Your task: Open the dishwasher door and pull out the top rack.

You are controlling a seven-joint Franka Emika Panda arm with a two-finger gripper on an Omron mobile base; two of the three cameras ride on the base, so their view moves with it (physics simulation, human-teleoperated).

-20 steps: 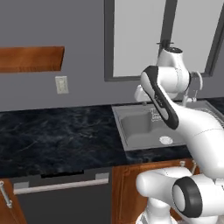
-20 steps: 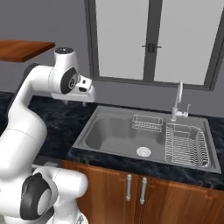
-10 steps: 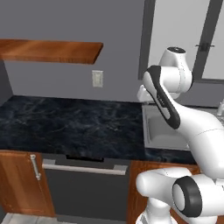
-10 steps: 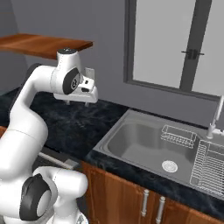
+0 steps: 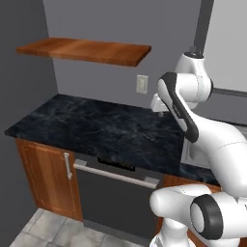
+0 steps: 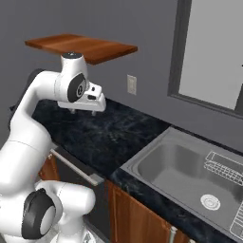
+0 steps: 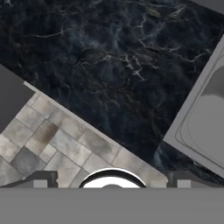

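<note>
Over on the left of the left base view stands a reddish-brown cabinet door point(image 5: 46, 181) with its short upright silver pull, and above it a wooden shelf point(image 5: 84, 50) juts from the grey wall. Moving right, there is the dishwasher door point(image 5: 116, 205) — dark grey, flat, shut, tucked under the black marbled counter point(image 5: 96, 130), its long silver bar handle point(image 5: 113, 174) running across the top edge. Nothing of the top rack can be made out behind that closed panel. A pale wall outlet point(image 5: 142, 84) sits above the counter, and just right of it the white arm bends up and over.

In the right base view the gripper point(image 6: 79, 112) hangs above the counter, well clear of the door, fingers pointing down. Its jaws stand wide apart, holding nothing. The handle point(image 6: 76, 167) shows below the counter's front edge, and further right the steel sink point(image 6: 187, 173) is sunk into the stone, with a wire drying rack point(image 6: 227, 167) at its far side.

The hand view looks straight down — marble, grey floor tiles point(image 7: 52, 144), the sink rim point(image 7: 192, 118) at right.
</note>
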